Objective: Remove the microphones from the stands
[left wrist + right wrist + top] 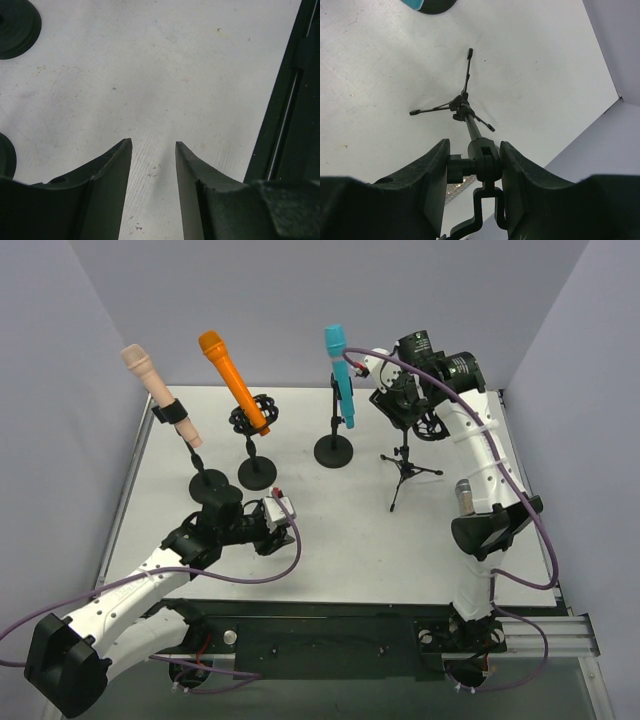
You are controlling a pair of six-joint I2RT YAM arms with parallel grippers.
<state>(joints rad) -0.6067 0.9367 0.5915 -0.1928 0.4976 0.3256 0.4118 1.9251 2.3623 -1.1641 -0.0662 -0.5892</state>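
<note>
Microphone [463,496], silver, sits beside the right arm, apart from the right gripper [475,145], which clamps the tripod stand [462,106] at its top. Left gripper [153,150] hangs part-open, empty.

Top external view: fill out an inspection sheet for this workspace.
Surface: white table, faint specks.
Job's things: beige microphone, orange microphone and cyan microphone in round-base stands; tripod stand at right.
Loose item: silver microphone beside the right arm.
Grippers: left gripper open, empty, over the table; right gripper shut on the tripod stand's top.
Cables: purple cables along both arms.
Surroundings: lavender walls.
</note>
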